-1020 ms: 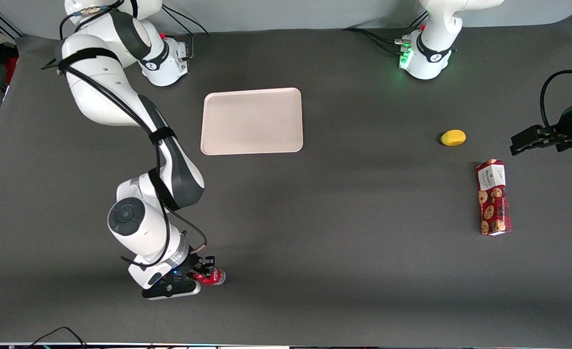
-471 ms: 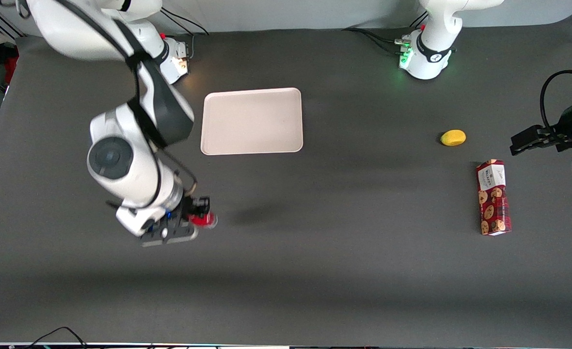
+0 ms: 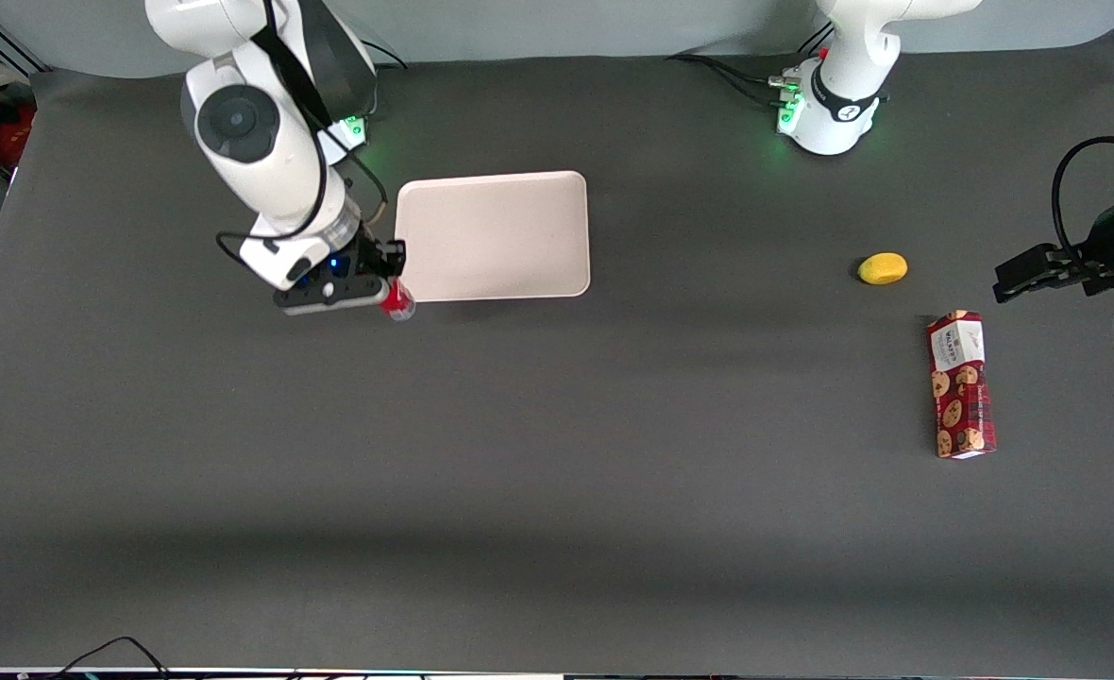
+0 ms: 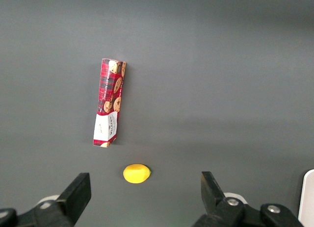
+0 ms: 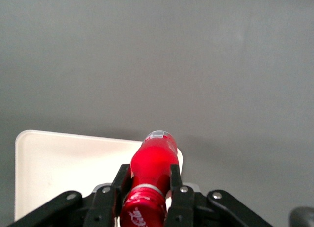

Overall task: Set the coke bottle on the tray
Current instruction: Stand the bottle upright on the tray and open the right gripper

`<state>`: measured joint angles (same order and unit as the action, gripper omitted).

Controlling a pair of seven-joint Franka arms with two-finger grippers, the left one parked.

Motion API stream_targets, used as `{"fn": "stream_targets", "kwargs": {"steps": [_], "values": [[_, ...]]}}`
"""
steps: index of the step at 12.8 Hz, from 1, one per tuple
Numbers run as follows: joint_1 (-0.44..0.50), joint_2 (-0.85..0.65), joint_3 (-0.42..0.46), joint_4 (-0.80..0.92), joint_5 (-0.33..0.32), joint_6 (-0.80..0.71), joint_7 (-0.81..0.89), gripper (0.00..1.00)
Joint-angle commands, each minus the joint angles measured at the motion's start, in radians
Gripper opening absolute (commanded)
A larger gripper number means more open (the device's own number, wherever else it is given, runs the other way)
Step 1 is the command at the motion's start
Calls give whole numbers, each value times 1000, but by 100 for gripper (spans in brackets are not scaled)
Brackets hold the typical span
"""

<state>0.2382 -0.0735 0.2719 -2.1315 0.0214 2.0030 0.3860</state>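
Observation:
My right gripper (image 3: 389,288) is shut on the small red coke bottle (image 3: 396,302) and holds it off the table, at the corner of the tray (image 3: 491,236) that lies nearest the front camera and the working arm's end. In the right wrist view both fingers (image 5: 175,183) clamp the coke bottle (image 5: 153,163) below its cap, its clear base pointing away. The pale tray (image 5: 59,163) lies under the gripper, with the bottle's base over its corner. The tray holds nothing.
A yellow lemon-like fruit (image 3: 883,268) and a long red cookie box (image 3: 961,385) lie toward the parked arm's end of the table, the box nearer to the front camera. Both also show in the left wrist view, fruit (image 4: 136,173) and box (image 4: 109,102).
My gripper has lifted the bottle from the table near the front camera and carried it away from that camera to the tray's near corner.

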Motion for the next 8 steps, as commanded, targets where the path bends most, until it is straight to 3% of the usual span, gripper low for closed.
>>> {"fn": "stream_targets", "kwargs": {"steps": [1, 7, 8], "values": [[-4, -196, 53, -294, 92, 156, 19, 0], [-2, -215, 95, -487, 117, 287, 21, 0], [0, -212, 95, -504, 149, 316, 19, 0]]}}
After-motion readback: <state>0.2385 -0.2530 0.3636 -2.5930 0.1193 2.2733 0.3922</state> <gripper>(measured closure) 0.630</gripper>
